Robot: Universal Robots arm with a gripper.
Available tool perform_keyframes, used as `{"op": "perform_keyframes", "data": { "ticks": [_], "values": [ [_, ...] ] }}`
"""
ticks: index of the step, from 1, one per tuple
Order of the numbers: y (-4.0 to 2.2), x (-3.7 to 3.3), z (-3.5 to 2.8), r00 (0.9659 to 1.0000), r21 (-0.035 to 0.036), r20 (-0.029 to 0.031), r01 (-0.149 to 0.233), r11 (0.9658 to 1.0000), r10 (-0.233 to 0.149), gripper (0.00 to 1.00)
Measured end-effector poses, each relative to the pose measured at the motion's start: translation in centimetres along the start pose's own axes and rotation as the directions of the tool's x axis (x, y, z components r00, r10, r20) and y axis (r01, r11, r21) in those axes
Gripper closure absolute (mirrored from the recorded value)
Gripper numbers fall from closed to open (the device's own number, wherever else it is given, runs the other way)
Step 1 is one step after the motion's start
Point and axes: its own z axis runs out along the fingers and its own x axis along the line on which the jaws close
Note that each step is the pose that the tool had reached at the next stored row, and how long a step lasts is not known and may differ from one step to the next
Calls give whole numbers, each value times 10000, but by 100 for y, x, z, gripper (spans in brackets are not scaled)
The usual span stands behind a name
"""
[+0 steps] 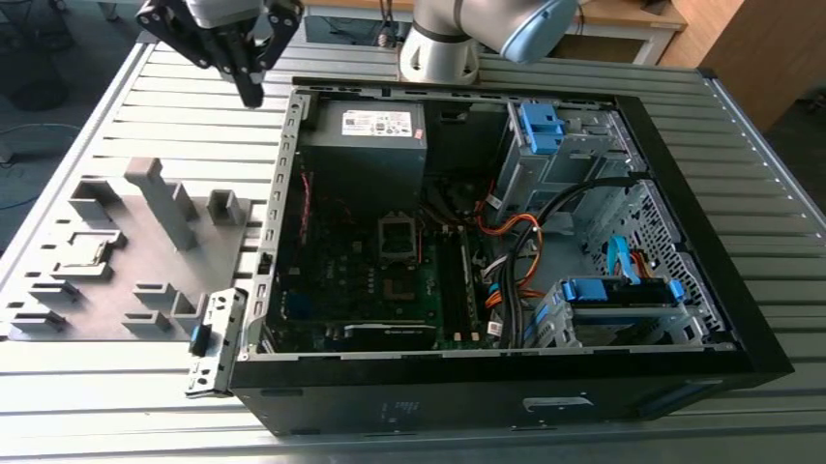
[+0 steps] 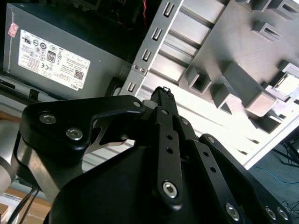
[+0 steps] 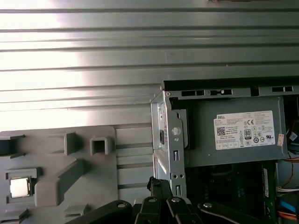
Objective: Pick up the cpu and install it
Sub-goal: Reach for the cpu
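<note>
The exterior view looks steeply down, from some way off, at the open computer case (image 1: 516,387), which takes the centre and right of the frame. The grey tray (image 1: 123,290) lies at the left and the gripper (image 1: 250,95) hangs at the upper left. Both wrist views sit close behind the gripper and look along it toward the slatted table (image 3: 117,46). All three views share the tray and the power supply box (image 1: 368,145).
</note>
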Motion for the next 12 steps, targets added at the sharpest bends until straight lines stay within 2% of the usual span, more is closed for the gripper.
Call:
{"op": "perform_keyframes", "data": {
  "ticks": [6, 12],
  "values": [
    [-14, 160, 37, 9999, -7, 105, 4, 10000, -4, 89],
    [-25, 280, 89, 9998, -14, 181, 7, 10000, -6, 89]
  ]
}}
